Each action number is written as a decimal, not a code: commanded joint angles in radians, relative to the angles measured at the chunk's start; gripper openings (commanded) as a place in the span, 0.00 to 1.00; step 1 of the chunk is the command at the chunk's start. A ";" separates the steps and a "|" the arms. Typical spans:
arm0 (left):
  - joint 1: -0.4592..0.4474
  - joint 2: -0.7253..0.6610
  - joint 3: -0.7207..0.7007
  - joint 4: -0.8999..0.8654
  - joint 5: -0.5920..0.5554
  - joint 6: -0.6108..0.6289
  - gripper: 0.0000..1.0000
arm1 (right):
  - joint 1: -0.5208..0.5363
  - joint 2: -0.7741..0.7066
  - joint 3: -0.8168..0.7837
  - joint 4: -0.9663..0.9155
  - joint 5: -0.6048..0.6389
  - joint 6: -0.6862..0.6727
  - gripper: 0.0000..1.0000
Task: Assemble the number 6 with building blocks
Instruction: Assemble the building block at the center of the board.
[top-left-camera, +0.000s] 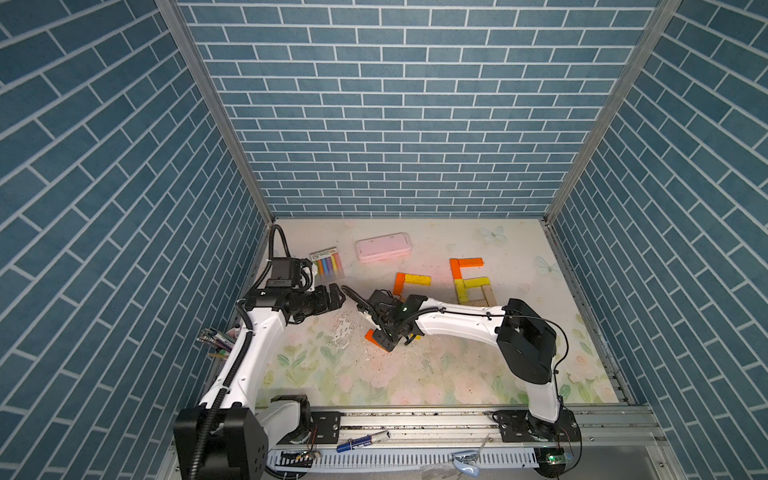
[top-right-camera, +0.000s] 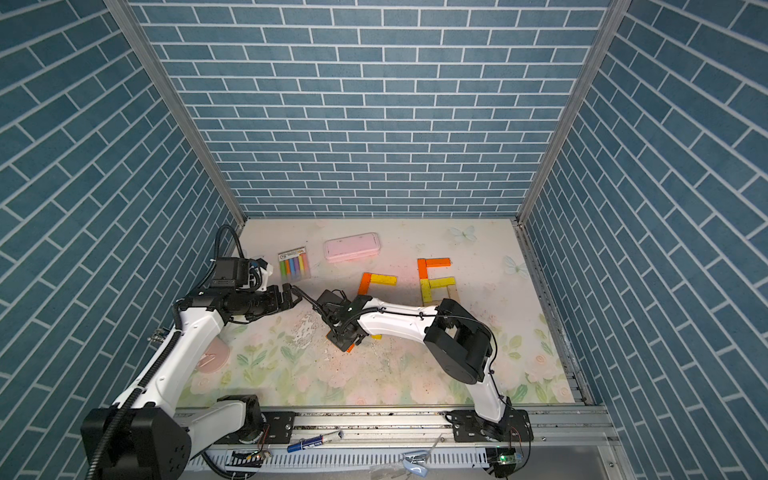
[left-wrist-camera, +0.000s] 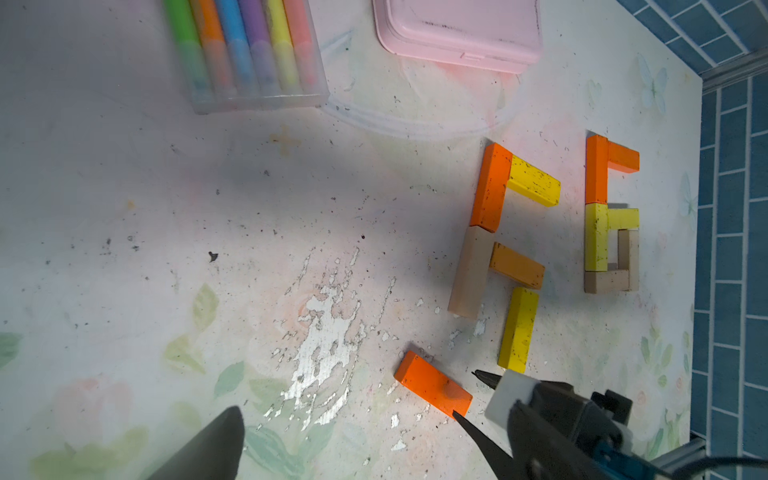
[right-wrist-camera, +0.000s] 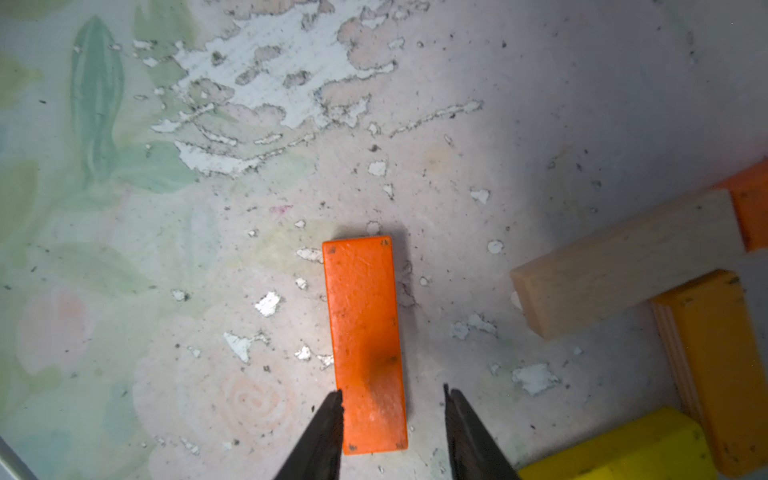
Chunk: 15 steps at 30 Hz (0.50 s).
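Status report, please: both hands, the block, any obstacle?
Left hand open, hovering. Right hand open, astride flat orange wooden block, not yet gripped. Yellow wooden bar lies close beside.

Counter, floral print, worn patch. Holds: 1 pink case; 1 clear chalk pack; 1 number 6, 6 bars; 1 unfinished group of 5 bars; 1 loose orange bar, flat.

Walls: blue brick pattern. Tabletop: pale floral print. Number 6: orange, yellow, tan bars. Case: pink. Loose block: orange.
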 joint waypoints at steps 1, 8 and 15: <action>0.037 0.001 0.001 -0.033 -0.076 -0.011 0.99 | 0.011 0.041 0.027 -0.043 0.005 0.028 0.42; 0.110 0.015 0.015 -0.059 -0.140 -0.031 0.99 | 0.021 0.095 0.073 -0.067 0.021 0.026 0.42; 0.130 0.005 0.012 -0.054 -0.136 -0.032 0.99 | 0.027 0.118 0.083 -0.093 0.016 0.004 0.33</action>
